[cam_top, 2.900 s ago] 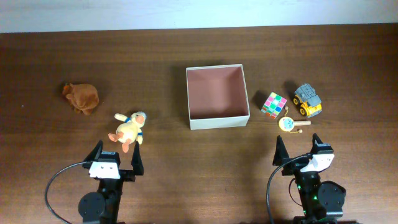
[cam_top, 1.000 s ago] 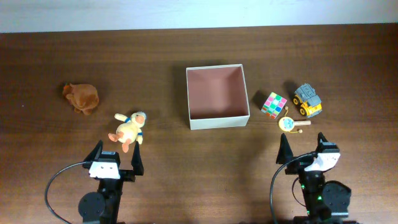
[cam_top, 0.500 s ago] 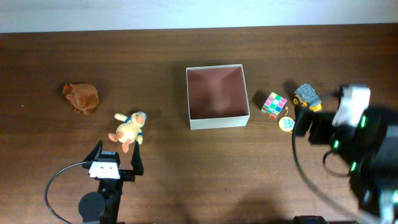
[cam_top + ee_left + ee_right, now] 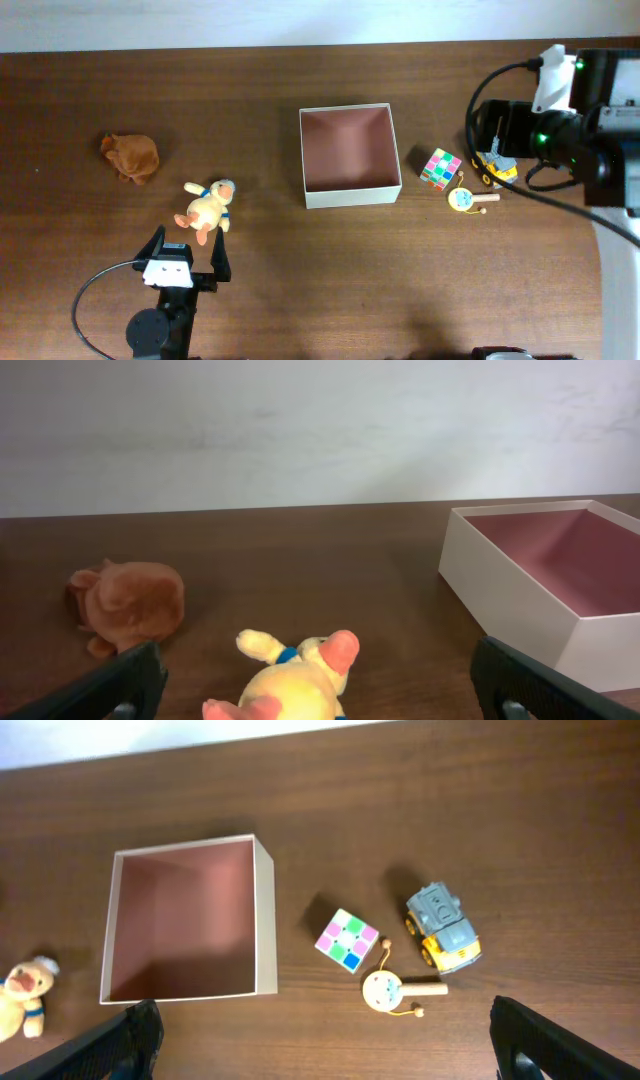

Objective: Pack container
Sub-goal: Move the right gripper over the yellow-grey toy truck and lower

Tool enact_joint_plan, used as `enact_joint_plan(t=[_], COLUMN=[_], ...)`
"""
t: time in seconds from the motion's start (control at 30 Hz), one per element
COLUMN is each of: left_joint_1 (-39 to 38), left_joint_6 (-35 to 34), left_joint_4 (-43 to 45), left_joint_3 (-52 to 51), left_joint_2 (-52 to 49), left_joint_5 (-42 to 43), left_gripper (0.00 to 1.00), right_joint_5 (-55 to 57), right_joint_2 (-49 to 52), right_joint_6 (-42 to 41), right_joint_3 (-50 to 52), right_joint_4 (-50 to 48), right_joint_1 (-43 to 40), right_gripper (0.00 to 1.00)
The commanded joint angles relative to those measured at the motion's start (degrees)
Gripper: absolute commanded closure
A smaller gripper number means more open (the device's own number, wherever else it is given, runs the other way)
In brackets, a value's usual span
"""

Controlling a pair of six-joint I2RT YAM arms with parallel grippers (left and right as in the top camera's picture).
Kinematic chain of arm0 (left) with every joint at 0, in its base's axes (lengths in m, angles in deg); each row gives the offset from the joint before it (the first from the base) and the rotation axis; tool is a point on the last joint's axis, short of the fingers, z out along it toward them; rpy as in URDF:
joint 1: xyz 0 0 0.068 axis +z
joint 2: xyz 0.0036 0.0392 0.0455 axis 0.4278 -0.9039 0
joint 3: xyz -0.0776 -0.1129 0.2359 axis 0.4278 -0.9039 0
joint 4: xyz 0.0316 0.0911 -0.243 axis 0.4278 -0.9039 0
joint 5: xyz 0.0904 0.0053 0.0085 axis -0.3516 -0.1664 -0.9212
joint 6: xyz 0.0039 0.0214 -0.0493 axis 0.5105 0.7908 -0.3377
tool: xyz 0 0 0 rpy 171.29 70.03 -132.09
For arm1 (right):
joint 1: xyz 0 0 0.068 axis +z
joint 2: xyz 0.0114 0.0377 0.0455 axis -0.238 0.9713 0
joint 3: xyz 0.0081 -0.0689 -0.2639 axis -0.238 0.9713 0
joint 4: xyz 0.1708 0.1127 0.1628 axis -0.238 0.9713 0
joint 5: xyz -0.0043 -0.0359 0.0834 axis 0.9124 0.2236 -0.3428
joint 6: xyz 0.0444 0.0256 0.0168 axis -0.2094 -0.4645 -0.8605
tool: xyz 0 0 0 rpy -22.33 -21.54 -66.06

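The container (image 4: 352, 195), a square lidless box with off-white walls and a reddish-brown inside, stands mid-table with nothing in it. It also shows in the left wrist view (image 4: 510, 605) and the right wrist view (image 4: 266, 920). My right gripper (image 4: 500, 128) is open and empty, raised high over the toys right of the container (image 4: 325, 1055). My left gripper (image 4: 186, 253) is open and empty near the front edge, just in front of a yellow duck plush (image 4: 207, 210), which lies between its fingers in the left wrist view (image 4: 295, 680).
A brown plush (image 4: 131, 156) lies at the far left. Right of the container lie a coloured cube (image 4: 441, 168), a grey and yellow toy truck (image 4: 495, 165) partly under my right arm, and a small rattle drum (image 4: 463, 198).
My right arm has lifted from the front edge and swung back and up, over the toy truck. The left arm and all the toys have not moved.
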Motion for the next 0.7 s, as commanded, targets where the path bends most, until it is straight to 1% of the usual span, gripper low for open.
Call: enact_joint_plan(t=[0.0, 0.07, 0.13, 0.17, 0.23, 0.37, 0.67], left_joint_1=[-0.24, -0.24, -0.24, -0.24, -0.24, -0.24, -0.24], left_joint_6=[0.87, 0.87, 0.87, 0.87, 0.87, 0.87, 0.87], left_joint_4=[-0.26, -0.26, -0.26, -0.26, -0.26, -0.26, -0.26], left_joint_3=[-0.17, -0.17, -0.17, -0.17, -0.17, -0.15, -0.17], left_joint_2=[0.28, 0.28, 0.28, 0.28, 0.28, 0.28, 0.28], left_joint_5=[-0.24, -0.24, -0.24, -0.24, -0.24, -0.24, -0.24], left_gripper=[0.01, 0.01, 0.01, 0.01, 0.01, 0.01, 0.01], right_joint_5=[-0.26, -0.26, -0.39, -0.96, -0.96, -0.96, -0.96], right_joint_2=[2.51, 4.24, 6.38, 8.07, 10.23, 15.37, 26.05], right_joint_6=[1.07, -0.76, -4.59, -5.2, -4.52, 1.51, 18.36], right_joint_3=[-1.36, -1.33, -1.33, -1.33, -1.33, -1.33, -1.29], right_joint_4=[-0.02, 0.07, 0.07, -0.02, -0.28, -1.77, -9.64], right_joint_1=[-2.14, -5.31, -9.62, -12.74, -15.89, -19.71, -19.23], right_gripper=[0.01, 0.01, 0.01, 0.01, 0.01, 0.01, 0.01])
